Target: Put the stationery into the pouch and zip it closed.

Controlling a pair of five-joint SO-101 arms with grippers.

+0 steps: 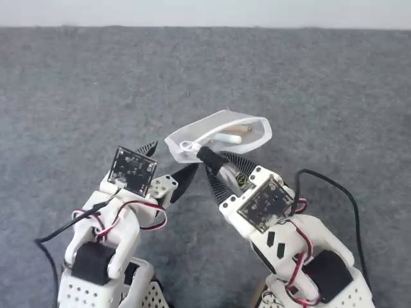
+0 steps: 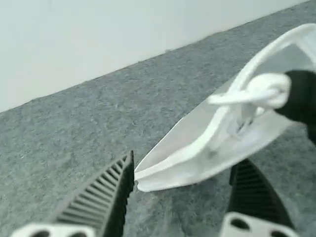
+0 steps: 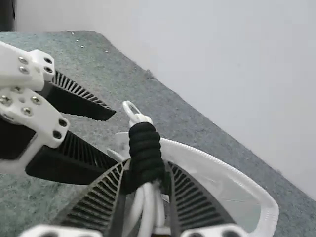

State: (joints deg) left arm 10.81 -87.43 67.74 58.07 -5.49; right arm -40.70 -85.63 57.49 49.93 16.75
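Just ahead of both arms, the pouch [image 1: 221, 131] hung above the middle of the grey worktop [image 1: 77, 96]. It was white and partly see-through, and the stationery [image 1: 234, 131] showed inside it as a pale stick beside a wooden one.

The right gripper [image 3: 144, 165] had its fingers [image 3: 98, 197] clenched on the black pull [image 3: 145, 143] at the pouch's near end, and a white cord ran down between them. In the high view that gripper [image 1: 209, 157] met the pouch at its near edge.

The left gripper [image 2: 182, 170] stood just beside it with its fingers [image 2: 106, 197] spread wide and grasping nothing. The pouch's corner [image 2: 163, 175] sat in the gap between them, and I could not tell whether it touched either one. How far the zip was drawn could not be told.
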